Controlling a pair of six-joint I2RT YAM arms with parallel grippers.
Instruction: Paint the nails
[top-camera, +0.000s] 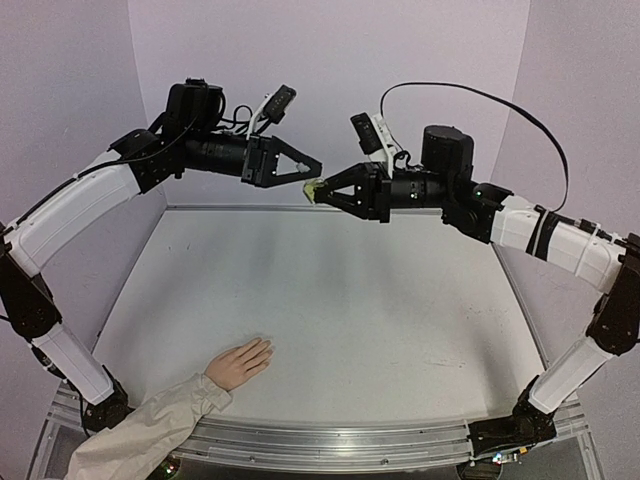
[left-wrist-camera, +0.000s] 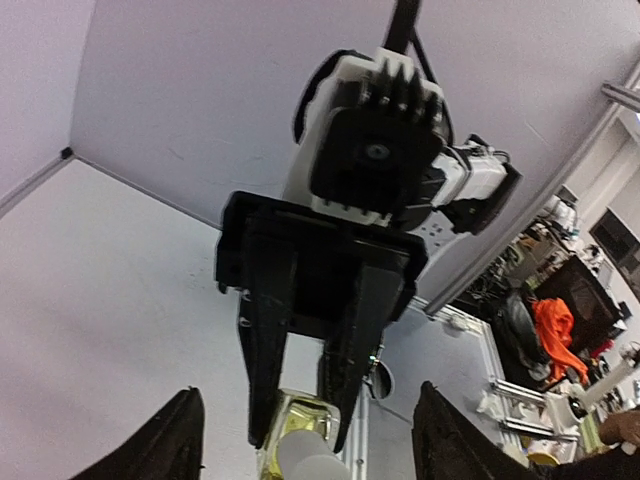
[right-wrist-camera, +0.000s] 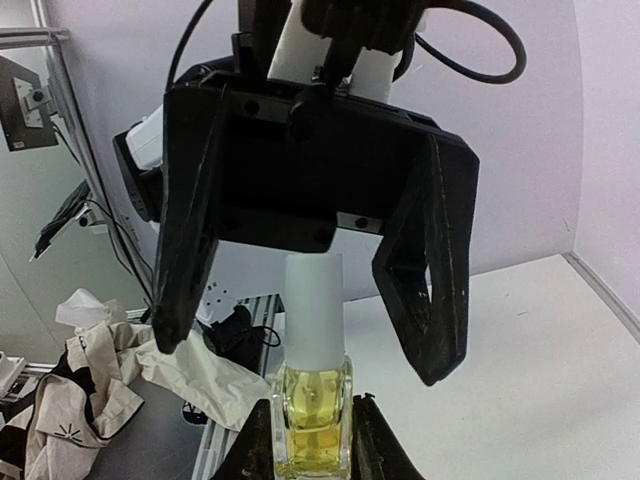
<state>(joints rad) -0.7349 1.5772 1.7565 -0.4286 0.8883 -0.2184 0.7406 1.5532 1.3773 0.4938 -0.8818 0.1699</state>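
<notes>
Two arms hang over the far half of the table, tips nearly meeting. Seen from the wrist, the right gripper is clamped on the glass body of a small yellow-green bottle. Its white cap points at the left gripper, which is released, fingers spread either side of the cap and clear of it. At the near left edge lies the mannequin hand, its beige sleeve running off the table. The nails are too small to make out and well apart from both grippers.
</notes>
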